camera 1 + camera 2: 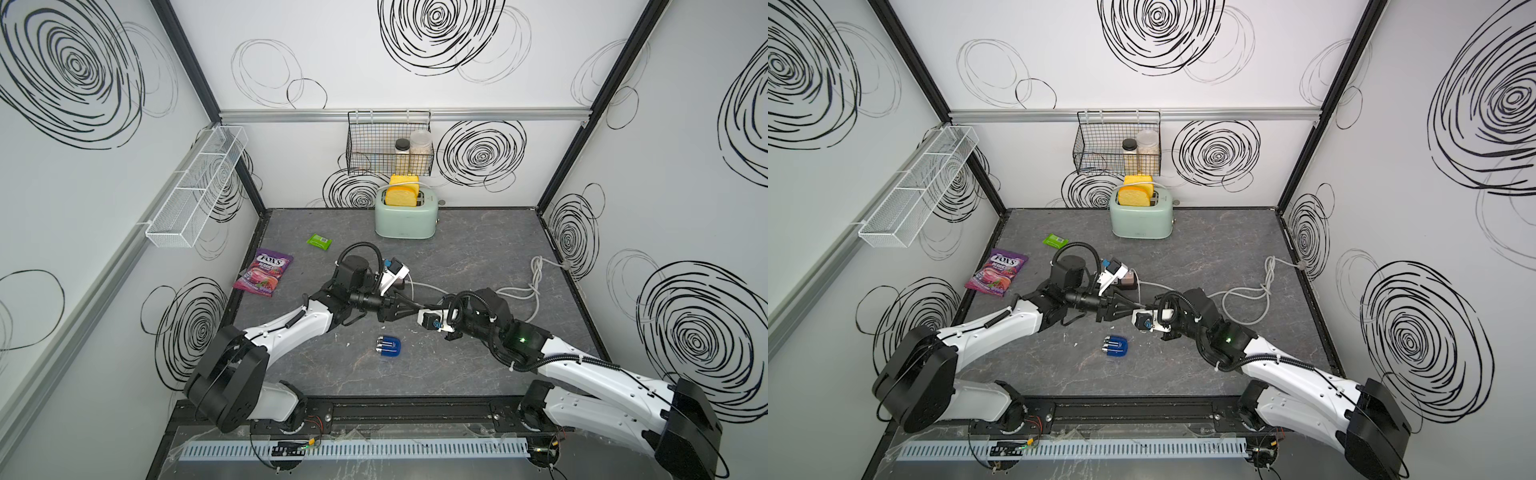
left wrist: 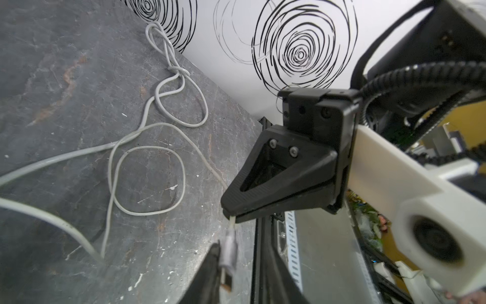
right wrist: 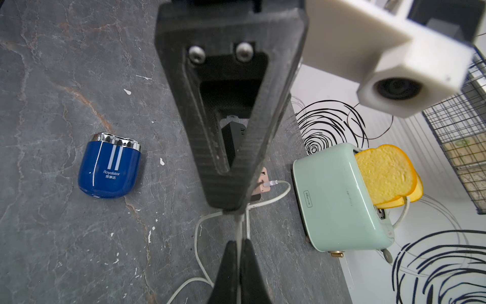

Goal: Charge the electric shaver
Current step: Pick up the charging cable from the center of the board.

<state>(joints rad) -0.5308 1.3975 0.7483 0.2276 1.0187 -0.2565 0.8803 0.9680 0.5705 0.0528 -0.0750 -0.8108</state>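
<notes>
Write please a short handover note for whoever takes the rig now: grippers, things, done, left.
Right gripper: shut on the white cable near its free plug.
Left gripper: open around that plug, not clamped.
Electric shaver: lies on the table, apart from both grippers.
Done: the cable's other end sits in the pinkish adapter.
Left: probably grip the plug, carry it to the shaver, insert it.

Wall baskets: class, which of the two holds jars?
The black wire basket on the back wall, above the toaster; two jars stand in it. The white mesh basket on the side wall shows none.
</notes>
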